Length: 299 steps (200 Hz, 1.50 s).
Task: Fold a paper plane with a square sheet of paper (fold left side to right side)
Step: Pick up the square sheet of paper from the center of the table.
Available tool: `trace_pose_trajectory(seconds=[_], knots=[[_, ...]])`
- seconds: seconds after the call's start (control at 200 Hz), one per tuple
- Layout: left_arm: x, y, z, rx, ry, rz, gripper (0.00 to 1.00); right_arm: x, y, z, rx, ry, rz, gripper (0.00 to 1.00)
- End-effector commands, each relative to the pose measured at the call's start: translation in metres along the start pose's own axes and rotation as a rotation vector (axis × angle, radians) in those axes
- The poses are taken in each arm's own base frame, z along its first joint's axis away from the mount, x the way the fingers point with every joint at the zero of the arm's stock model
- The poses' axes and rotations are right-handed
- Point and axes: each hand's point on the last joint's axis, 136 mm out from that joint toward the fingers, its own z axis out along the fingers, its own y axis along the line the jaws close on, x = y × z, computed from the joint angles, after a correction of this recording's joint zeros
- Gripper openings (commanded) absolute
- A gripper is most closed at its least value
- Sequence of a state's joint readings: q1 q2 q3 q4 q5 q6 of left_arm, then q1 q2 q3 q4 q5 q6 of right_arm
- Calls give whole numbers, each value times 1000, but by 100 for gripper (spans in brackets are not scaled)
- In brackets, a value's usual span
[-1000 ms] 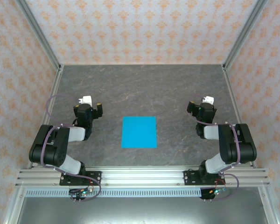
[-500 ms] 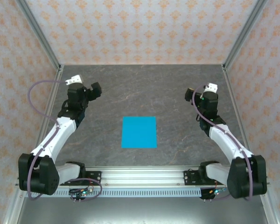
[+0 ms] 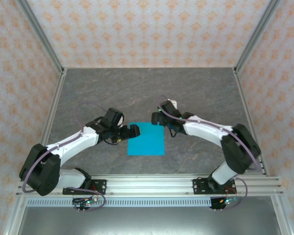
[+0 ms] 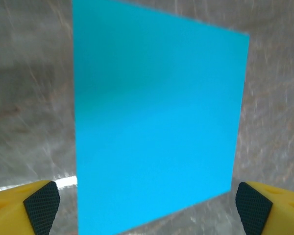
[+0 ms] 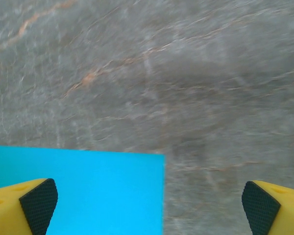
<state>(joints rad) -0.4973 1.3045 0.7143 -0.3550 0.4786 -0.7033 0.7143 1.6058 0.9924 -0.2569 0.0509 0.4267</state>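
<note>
The square sheet of paper (image 3: 147,140) lies flat and unfolded, bright cyan-blue, in the middle of the table. My left gripper (image 3: 133,131) hangs at its left edge, pointing right, jaws open. In the left wrist view the sheet (image 4: 157,122) spreads ahead of the left gripper (image 4: 148,209), whose yellow fingertips (image 4: 41,205) stand wide apart with nothing between them. My right gripper (image 3: 162,120) hovers at the sheet's far right corner, open. In the right wrist view that corner of the sheet (image 5: 88,191) lies between the wide-set jaws of the right gripper (image 5: 149,206). The sheet is not folded into a paper plane.
The table (image 3: 137,88) is a grey stone-patterned surface, walled on three sides by orange-patterned panels (image 3: 147,29). An aluminium rail (image 3: 152,185) with the arm bases runs along the near edge.
Both arms have swung in from the table's sides to the centre. The left gripper now sits at the sheet's left edge, the right at its far right corner. The sheet has not moved.
</note>
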Motion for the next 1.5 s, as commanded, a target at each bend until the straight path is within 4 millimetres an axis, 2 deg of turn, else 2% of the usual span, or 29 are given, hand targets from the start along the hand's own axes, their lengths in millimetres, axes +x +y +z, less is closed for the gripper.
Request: trace_pose_trajectory(seconds=[0.0, 0.15, 0.3, 0.515, 0.661, 0.896, 1.086, 1.231, 1.491], knots=[[17, -24, 3, 147, 84, -40, 95, 4, -2, 8, 104, 41, -13, 100], [29, -21, 19, 142, 141, -49, 95, 9, 6, 24, 127, 89, -29, 100], [39, -18, 36, 136, 183, -55, 95, 28, 11, 37, 133, 162, -41, 100], [51, -7, 46, 86, 208, -61, 95, 47, 15, 42, 121, 238, -37, 100], [53, 3, 50, 49, 211, -64, 95, 63, 27, 45, 92, 289, -53, 100], [58, 24, 57, -23, 208, -73, 95, 86, 51, 44, 18, 375, -62, 100], [57, 28, 58, -36, 193, -73, 95, 95, 69, 32, -42, 411, -83, 100], [55, 28, 57, -38, 181, -69, 95, 101, 75, 26, -65, 430, -93, 100], [46, 22, 48, -29, 133, -52, 95, 104, 67, 27, -36, 434, -123, 79]])
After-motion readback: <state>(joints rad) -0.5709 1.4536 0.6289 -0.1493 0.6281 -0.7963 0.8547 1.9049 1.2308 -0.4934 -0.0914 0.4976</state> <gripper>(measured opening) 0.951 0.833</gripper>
